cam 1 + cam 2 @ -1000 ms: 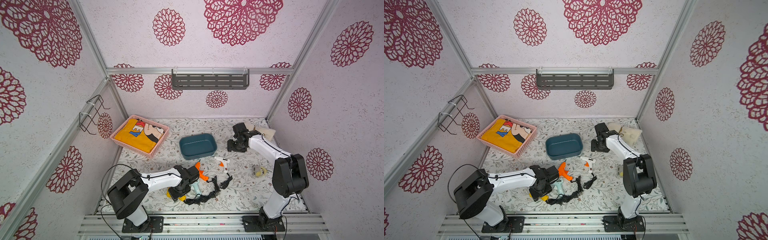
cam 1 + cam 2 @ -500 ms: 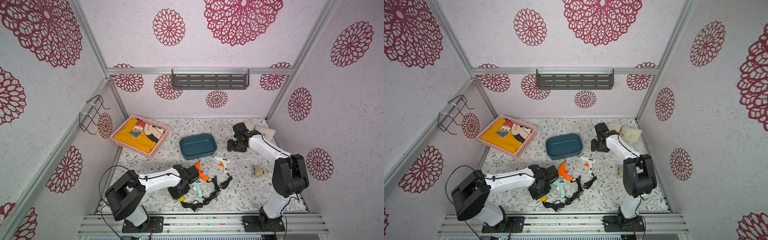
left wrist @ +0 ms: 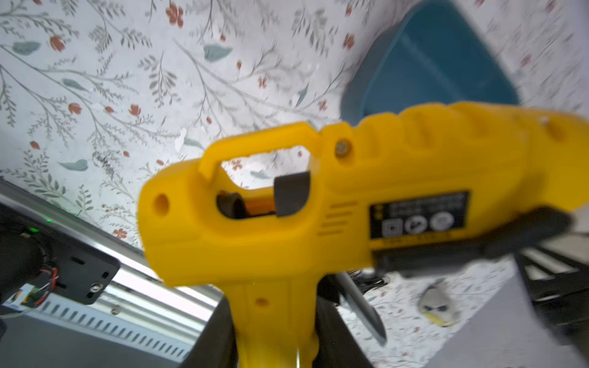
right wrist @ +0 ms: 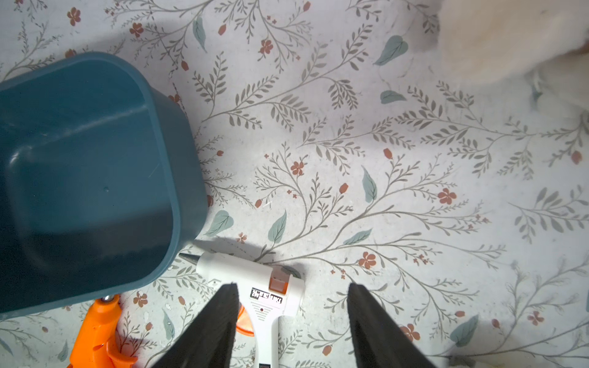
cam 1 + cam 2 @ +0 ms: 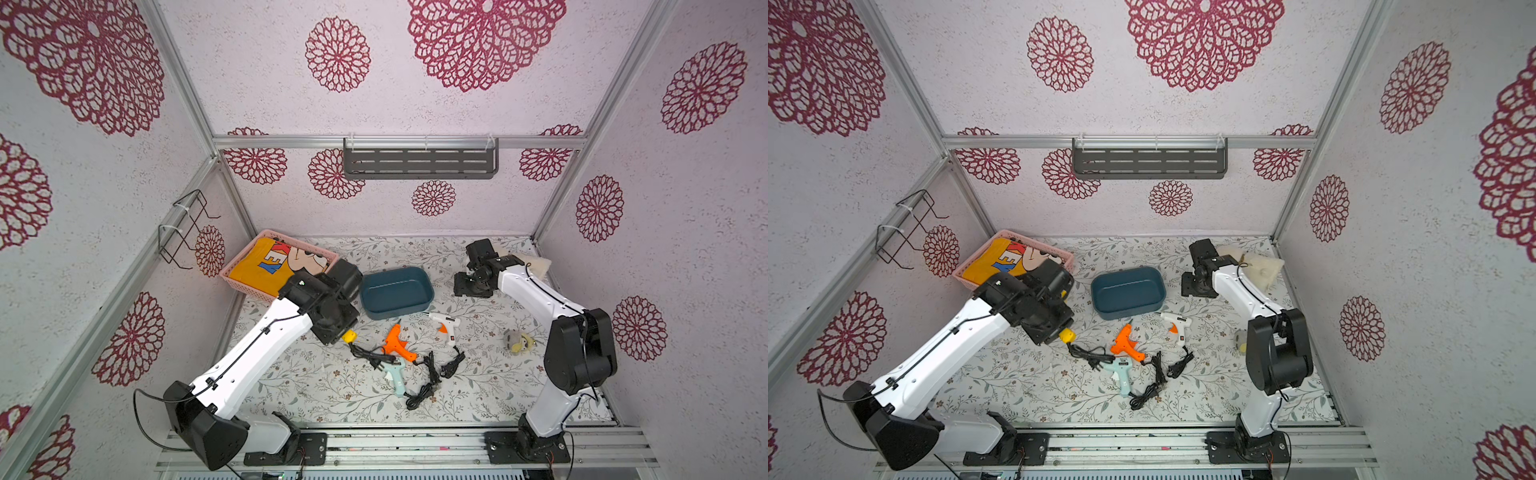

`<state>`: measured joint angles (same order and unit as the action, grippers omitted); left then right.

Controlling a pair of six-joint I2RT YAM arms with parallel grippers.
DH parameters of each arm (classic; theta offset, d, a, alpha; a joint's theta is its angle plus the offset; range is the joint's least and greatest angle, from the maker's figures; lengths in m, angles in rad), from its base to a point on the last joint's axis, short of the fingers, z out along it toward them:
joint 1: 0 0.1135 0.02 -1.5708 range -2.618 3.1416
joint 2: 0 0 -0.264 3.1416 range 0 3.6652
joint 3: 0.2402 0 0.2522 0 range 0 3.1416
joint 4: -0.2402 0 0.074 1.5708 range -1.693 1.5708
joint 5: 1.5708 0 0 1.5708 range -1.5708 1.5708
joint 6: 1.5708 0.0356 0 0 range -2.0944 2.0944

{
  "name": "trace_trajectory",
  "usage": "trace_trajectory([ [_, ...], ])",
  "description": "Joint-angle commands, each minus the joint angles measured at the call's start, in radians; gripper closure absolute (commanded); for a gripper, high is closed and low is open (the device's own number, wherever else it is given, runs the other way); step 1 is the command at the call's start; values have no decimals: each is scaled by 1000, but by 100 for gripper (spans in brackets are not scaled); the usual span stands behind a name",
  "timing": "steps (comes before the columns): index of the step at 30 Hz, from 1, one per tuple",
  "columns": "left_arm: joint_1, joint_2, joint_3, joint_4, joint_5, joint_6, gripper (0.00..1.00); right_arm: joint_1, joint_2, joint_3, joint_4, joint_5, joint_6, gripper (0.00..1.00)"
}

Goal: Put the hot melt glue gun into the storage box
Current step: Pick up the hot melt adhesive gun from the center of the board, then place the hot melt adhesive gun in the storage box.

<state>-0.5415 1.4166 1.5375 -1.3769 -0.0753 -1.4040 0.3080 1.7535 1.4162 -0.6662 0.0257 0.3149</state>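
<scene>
Left end effector (image 3: 277,345) tight on yellow glue gun (image 3: 287,223): wrist view only, arm-hidden overhead.

Four hot melt glue guns, yellow glue gun (image 3: 287,223), orange glue gun (image 5: 395,341), white glue gun (image 5: 444,321), pale blue glue gun (image 5: 395,374), one storage box (image 5: 395,311), one pink basket (image 5: 249,287), one folded yellow shirt (image 5: 257,270), one small plush toy (image 5: 518,341), one cream soft item (image 5: 538,264), one grey wall shelf (image 5: 419,164), one wire rack (image 5: 183,228), two robot arms, left arm (image 5: 257,353), right arm (image 5: 536,291)

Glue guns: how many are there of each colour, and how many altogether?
yellow glue gun: 1
orange glue gun: 1
white glue gun: 1
mint glue gun: 1
Total: 4
</scene>
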Motion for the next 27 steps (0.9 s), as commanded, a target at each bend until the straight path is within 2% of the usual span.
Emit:
trace_trajectory([
  [1, 92, 144, 169, 39, 12, 101, 100, -4, 7, 12, 29, -16, 14, 39],
  [3, 137, 242, 282, 101, 49, 119, 100, -5, 6, 12, 40, -22, 19, 39],
  [6, 173, 379, 389, 216, 136, 61, 100, -5, 0, 6, 59, -22, 25, 39],
  [12, 180, 557, 400, 504, 259, -210, 100, -11, -33, -28, 86, -18, 55, 39],
  [19, 146, 733, 560, 513, 251, -363, 100, -22, -65, -57, 84, -6, 66, 39],
  [27, 64, 740, 483, 547, 240, -512, 100, -34, -72, -75, 86, -13, 58, 39],
])
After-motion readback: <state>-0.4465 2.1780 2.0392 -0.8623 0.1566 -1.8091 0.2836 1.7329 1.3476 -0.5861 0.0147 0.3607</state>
